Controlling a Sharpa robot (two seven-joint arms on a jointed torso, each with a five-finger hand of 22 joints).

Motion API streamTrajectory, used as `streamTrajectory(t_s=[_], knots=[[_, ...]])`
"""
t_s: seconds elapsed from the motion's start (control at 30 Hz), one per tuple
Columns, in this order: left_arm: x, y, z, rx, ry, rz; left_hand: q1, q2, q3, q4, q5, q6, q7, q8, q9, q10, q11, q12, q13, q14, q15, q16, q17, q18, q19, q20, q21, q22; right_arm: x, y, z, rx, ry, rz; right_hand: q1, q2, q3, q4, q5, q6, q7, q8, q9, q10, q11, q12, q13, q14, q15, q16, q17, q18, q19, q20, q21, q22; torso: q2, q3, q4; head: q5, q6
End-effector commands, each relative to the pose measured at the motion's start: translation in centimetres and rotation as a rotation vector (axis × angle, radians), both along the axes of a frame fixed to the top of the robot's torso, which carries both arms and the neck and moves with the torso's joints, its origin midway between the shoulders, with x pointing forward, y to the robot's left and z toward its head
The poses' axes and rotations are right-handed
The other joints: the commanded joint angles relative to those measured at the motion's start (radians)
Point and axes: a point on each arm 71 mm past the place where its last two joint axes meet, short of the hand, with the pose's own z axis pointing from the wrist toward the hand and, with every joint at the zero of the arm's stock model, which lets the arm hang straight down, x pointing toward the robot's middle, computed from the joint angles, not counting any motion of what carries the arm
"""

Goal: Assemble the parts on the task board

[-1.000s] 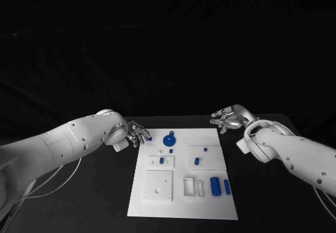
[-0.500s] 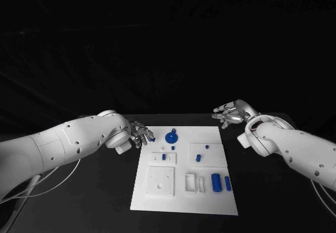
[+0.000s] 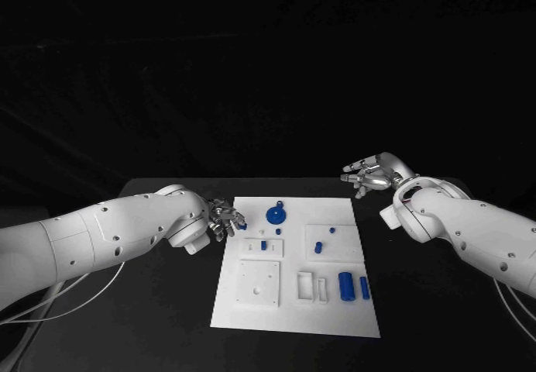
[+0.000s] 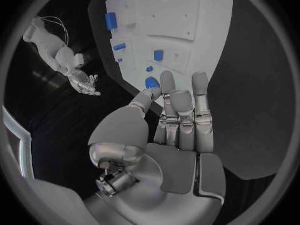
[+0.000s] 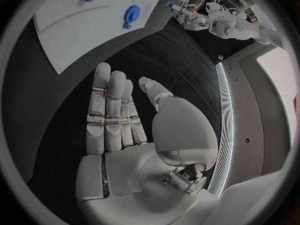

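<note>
Both hands (image 3: 224, 217) (image 3: 369, 172) seemingly empty beside task board (image 3: 293, 310).

No writing, label, brand, number or sign can be read anywhere in these views. The white board (image 3: 293, 267) shows plain surfaces with no print, the blue parts (image 3: 275, 215) carry no marks, and the arms and hands bear no lettering that can be made out.
</note>
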Motion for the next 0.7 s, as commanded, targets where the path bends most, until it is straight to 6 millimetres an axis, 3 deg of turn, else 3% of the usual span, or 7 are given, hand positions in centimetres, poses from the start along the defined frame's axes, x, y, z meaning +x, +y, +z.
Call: streamTrajectory(t_s=[0.03,0.47,0.7], knots=[[-0.4,-0.2,-0.3,-0.008,-0.037,0.028,-0.004,0.008,0.029,-0.024,0.007,0.128,-0.099,-0.002,0.002,0.044,-0.012,0.009,0.001,0.015,-0.007,0.006,0.003,0.003,-0.001,-0.005,0.004,0.018,0.0,0.2,0.0,0.013,-0.006,0.02,0.001,-0.001,0.002,-0.003,0.005,-0.006,0.002,0.001,-0.001,-0.007,-0.003,0.003,-0.001,0.003,0.002,-0.003,0.001,0.002,0.029,0.004,0.003,-0.001,0.0,0.0009,-0.0007,0.003,-0.002],[-1.7,-0.9,-2.1,-0.012,0.004,0.015,-0.01,0.011,0.019,-0.014,-0.009,0.136,-0.103,0.0,0.014,0.044,-0.011,0.023,0.002,0.016,-0.007,0.008,0.006,0.0,-0.001,-0.005,0.003,0.016,0.1,0.3,0.0,0.018,-0.004,0.023,-0.002,-0.001,0.003,-0.003,0.005,-0.007,0.003,0.001,-0.001,-0.007,-0.003,0.004,-0.001,0.003,0.002,-0.003,0.001,0.002,0.029,0.004,0.004,-0.003,0.004,0.0011,-0.0036,0.002,-0.006],[-2.0,-1.4,-2.4,-0.008,0.006,0.005,-0.011,0.011,0.017,-0.013,-0.01,0.138,-0.103,0.0,0.021,0.044,-0.011,0.03,0.002,0.016,-0.008,0.011,0.009,0.001,0.0,-0.005,0.003,0.016,0.1,0.3,0.0,0.019,-0.002,0.025,-0.004,-0.001,0.001,-0.002,0.006,-0.008,0.002,0.001,-0.001,-0.007,-0.003,0.004,-0.001,0.003,0.002,-0.003,0.001,0.002,0.029,0.004,0.005,-0.005,0.003,0.0011,-0.002,-0.003,-0.01]])
